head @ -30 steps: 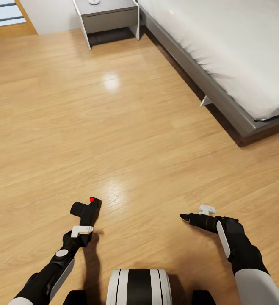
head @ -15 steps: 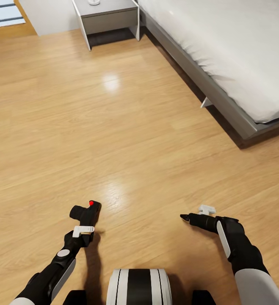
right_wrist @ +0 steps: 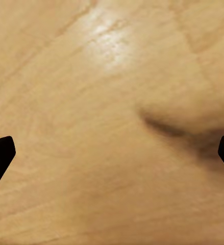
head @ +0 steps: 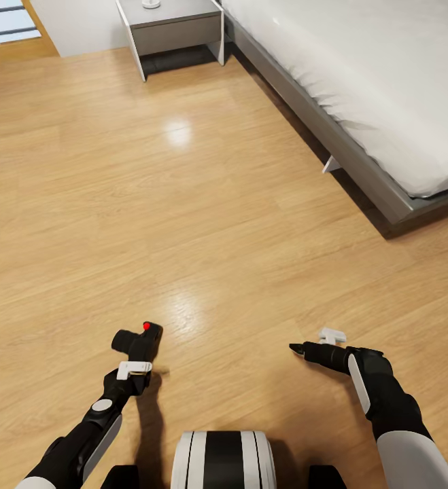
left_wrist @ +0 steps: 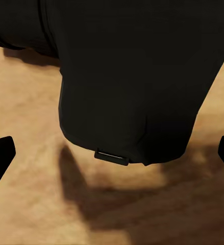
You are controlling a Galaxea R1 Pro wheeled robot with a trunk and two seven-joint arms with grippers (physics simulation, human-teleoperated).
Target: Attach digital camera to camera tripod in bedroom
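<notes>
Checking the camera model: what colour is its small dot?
Red, on the black digital camera; clearest in the head view.

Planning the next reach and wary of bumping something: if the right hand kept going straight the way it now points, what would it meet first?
Probably only the wood floor. In the head view the right hand points toward the robot's left; its wrist view looks at bare planks. The digital camera in the left hand lies that way, but depth is unclear.

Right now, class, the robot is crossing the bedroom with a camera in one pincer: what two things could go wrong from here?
1. The small black digital camera with a red dot sits in the left pincer over bare light wood plank floor; a slip could drop it on hard boards.
2. The grey-framed bed with white mattress juts in at the right; driving ahead carelessly, the right arm and its open pincer could clip the frame.
</notes>
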